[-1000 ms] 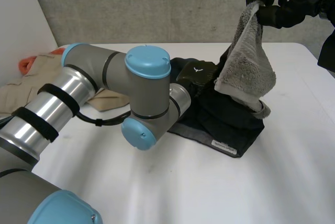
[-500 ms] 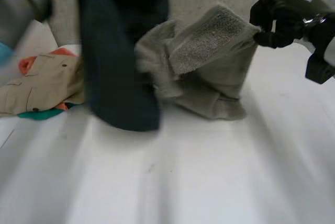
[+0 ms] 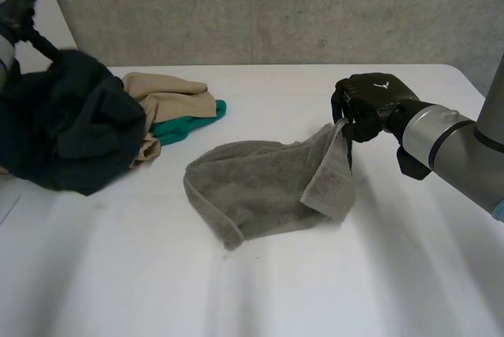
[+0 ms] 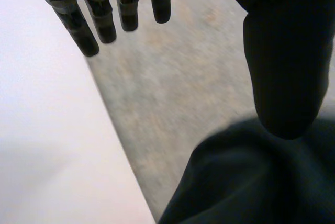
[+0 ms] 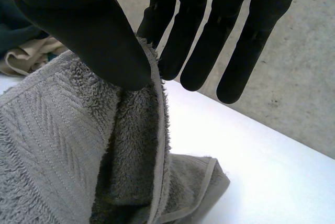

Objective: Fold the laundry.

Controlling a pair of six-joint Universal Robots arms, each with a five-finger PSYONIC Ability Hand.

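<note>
The grey towel (image 3: 260, 187) now lies near the middle of the table (image 3: 260, 290), mostly down but rumpled. Its side toward the table's right edge is lifted and doubled over. A second ago it hung high from the right hand over a dark garment near the table's far edge. Since then it has been drawn clear and lowered onto bare table.

The right hand (image 3: 370, 105) holds the lifted edge. In the right wrist view the thumb presses the towel's hem against the nearest of the fingers (image 5: 246, 35), while the others stay straight and off the cloth.

The dark garment (image 3: 67, 128) has been carried off to the table's left edge. It now sits bunched against a beige garment (image 3: 169, 94) and a green one (image 3: 193, 120). The left hand (image 3: 17, 2) is above it. In the left wrist view its fingers (image 4: 99, 20) are straight and spread well away from the thumb, pinching nothing. Dark cloth lies beside the thumb, and whether it touches cannot be told.

For the task this looks like a sorting step finished, since one piece is singled out with room round it. The towel is not yet flat, so it probably wants spreading by a second corner before any fold. The left hand seems free to take that corner.
</note>
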